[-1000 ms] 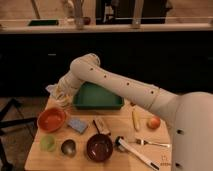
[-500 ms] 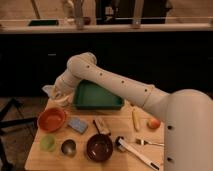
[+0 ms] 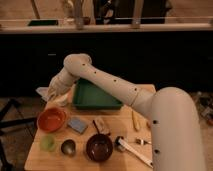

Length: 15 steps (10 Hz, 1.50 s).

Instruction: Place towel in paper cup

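Pale grey towel (image 3: 44, 92) hangs pinched in the shut fingers of the gripper (image 3: 51, 93), at about ten o'clock over the desk (image 3: 125, 131), above the orange bowl (image 3: 51, 119).

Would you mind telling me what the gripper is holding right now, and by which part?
The gripper, at the table's far left corner beside the green tray, appears shut on the towel; which part it pinches cannot be told.

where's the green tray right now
The rectangular green tray sits at the table's far edge, left of centre in the camera view, under the white arm, behind the orange bowl; the gripper is just left of it.
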Motion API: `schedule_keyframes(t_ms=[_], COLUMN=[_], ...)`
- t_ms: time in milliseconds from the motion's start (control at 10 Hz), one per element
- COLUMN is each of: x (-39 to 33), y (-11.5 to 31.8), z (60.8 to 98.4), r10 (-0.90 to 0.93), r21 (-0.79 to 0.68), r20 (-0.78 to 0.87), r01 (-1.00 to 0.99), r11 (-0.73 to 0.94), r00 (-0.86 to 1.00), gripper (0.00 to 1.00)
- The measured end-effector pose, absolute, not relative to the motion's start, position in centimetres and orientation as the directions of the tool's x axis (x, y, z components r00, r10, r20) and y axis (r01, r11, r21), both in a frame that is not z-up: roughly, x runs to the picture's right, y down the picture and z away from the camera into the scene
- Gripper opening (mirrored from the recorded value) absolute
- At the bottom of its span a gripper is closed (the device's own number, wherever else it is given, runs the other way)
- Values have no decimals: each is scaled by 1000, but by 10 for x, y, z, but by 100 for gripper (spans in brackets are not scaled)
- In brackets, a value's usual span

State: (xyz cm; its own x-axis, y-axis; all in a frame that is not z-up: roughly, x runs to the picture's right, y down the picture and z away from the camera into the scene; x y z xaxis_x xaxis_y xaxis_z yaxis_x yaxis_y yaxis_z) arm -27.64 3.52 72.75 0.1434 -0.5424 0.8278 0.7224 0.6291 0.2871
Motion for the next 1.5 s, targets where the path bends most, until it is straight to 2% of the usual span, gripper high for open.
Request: schedule_keyframes(t_ms=[1500], x=[-281], y=[21], z=[797], r10=[-524], r21=[195], r20=[829], r01=[778], r11=[597], r00=[195], gripper=[0])
